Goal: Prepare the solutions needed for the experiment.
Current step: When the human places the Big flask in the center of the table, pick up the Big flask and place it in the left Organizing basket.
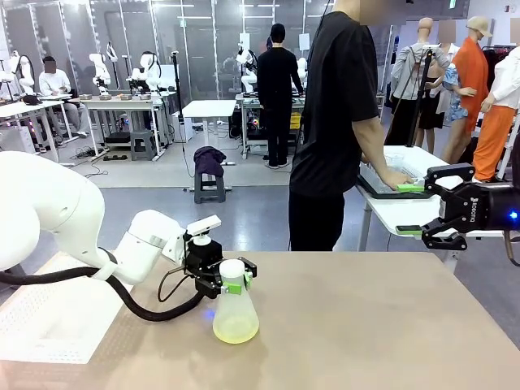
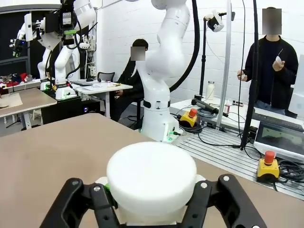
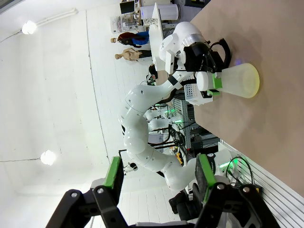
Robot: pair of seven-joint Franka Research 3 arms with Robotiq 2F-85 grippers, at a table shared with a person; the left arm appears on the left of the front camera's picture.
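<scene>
Note first what you cannot inspect. In the left wrist view the white cap [image 2: 151, 176] of the conical flask [image 1: 236, 313] hides the neck, the body and the liquid below it, and the lower part of the left gripper [image 2: 151, 202] is cut off at the bottom edge. In the front view the frosted wall of the flask blurs the liquid line, so you cannot read an exact level.

Confirm the grasp. The jaws of the left gripper are clenched on the neck of the flask, just under the cap, one green pad [image 1: 234, 287] on each side. The flask stands upright on the desk [image 1: 366, 325]; its long axis runs vertically, mouth up, wide base down and flat on the surface.

Locate the solutions [image 1: 236, 329]. The pale yellow liquid lies in the bottom of the flask, directly below the left jaws. In the right wrist view the flask appears sideways, with the yellow tint at its wide end.

Check the right gripper [image 1: 421, 209]. Its jaws stand apart and grasp nothing. It hangs above the far right edge of the desk, well apart from the flask, close to the hand [image 1: 396, 179] of a person standing at a white side table [image 1: 390, 213].
</scene>
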